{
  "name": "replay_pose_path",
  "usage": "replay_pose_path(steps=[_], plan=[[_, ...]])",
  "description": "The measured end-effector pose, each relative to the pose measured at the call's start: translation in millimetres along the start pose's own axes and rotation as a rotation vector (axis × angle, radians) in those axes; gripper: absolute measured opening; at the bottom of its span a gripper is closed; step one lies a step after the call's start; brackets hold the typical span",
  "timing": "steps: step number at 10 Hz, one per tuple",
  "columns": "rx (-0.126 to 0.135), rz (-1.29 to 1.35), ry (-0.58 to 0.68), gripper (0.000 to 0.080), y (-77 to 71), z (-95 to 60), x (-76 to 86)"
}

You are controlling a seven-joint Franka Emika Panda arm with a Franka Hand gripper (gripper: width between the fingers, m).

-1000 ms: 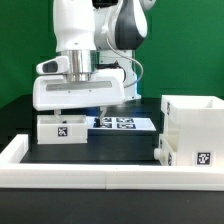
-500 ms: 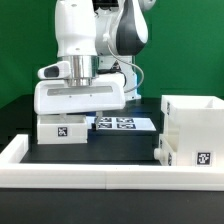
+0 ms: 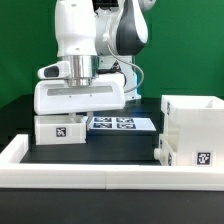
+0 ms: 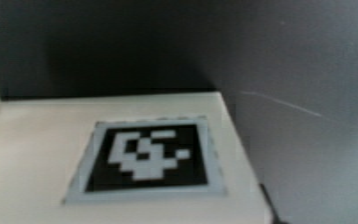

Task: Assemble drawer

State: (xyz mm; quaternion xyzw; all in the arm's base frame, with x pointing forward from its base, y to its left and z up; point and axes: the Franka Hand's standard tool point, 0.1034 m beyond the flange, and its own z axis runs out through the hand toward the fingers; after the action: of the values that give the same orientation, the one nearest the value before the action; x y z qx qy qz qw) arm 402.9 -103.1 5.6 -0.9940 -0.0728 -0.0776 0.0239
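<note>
A low white drawer box [image 3: 60,129] with a square marker tag on its front lies on the black table at the exterior view's left. My gripper [image 3: 72,113] is right down on its top; the fingers are nearly shut. In the wrist view the box's white face and its tag [image 4: 146,155] fill the lower left of the picture, blurred and very close, and no fingers show. The large white casing [image 3: 195,128] stands at the exterior view's right, with a lower white part [image 3: 165,148] against its near left side.
The marker board [image 3: 115,123] lies flat between the low box and the casing. A long low white rail [image 3: 95,175] edges the front of the table and turns back along the exterior view's left side.
My hand has stayed down on the low box. The box now sits slightly further left. The casing has not moved.
</note>
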Motion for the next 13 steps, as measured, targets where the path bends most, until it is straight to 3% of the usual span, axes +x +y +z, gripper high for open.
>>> replay_pose_path(steps=[2,4,6,8,9,10,13], plan=[[0.0,0.02,0.007,0.004,-7.4,-2.3,6.4],[0.003,0.034,0.02,0.004,-26.6,-13.3,26.9],[0.03,0.017,0.002,0.0041,-40.7,-22.8,48.9],[0.04,-0.012,0.002,0.0041,-42.8,-26.0,62.0],[0.054,-0.063,-0.012,0.0041,-56.0,-26.7,72.2],[0.054,-0.09,-0.01,0.0041,-62.6,-27.0,77.4],[0.056,-0.252,-0.011,0.0041,-59.8,-25.0,74.5]])
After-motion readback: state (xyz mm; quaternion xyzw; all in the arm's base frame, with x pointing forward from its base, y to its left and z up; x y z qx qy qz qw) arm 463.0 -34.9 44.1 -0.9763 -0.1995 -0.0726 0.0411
